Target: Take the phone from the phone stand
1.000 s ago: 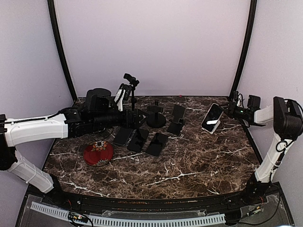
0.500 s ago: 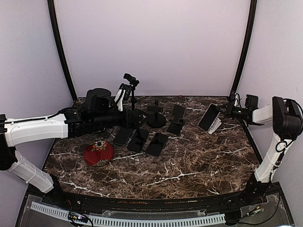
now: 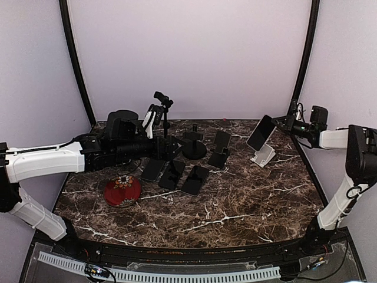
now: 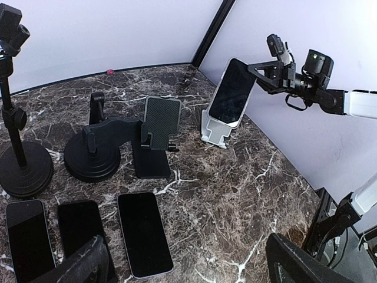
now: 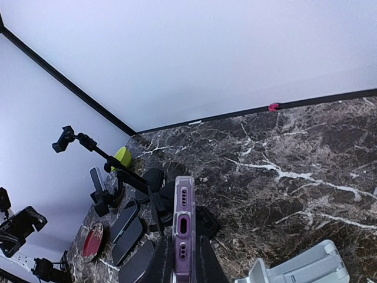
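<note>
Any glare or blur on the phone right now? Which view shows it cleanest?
Left wrist: cleanest view, phone sharp, screen dark, no glare. Top external: small but unblurred, held by the right gripper mostly against the dark table. Right wrist: very close and edge-on, only its port edge shows.

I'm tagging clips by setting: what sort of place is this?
Probably a robot lab test booth: plain pale walls enclose a marble-patterned table, the right pincer holds a phone, and more phones lie beside stands.
</note>
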Robot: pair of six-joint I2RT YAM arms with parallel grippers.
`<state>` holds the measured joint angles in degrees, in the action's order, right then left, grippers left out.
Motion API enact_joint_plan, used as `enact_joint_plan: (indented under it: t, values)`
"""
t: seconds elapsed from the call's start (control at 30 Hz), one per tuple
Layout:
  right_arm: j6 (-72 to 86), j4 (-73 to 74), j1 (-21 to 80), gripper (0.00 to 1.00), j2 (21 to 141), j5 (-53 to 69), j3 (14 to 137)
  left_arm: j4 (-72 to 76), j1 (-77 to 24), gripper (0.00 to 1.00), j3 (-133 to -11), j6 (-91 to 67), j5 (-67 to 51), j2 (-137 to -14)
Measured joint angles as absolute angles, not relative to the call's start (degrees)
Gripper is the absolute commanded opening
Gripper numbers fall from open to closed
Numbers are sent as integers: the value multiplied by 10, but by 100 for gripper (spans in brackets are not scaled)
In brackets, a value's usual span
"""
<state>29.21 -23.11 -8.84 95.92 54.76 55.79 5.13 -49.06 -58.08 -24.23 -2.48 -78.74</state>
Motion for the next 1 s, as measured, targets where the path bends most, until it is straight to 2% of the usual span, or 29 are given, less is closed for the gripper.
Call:
enact_joint_plan:
  t: [0.2,0.5,0.77,1.0]
  values:
    - [305,-209,-62,0,884,554,552,53,-490,97,-581,-242,-23,-787]
    - [308,-163,-11,0,747,565,451,57,-491,99,-581,-239,-21,-786]
    - [323,-133,47,0,690,550,361,59,-491,99,-575,-215,3,-740]
    - [377,-201,136,0,699,515,269,59,-491,99,-575,-198,34,-713]
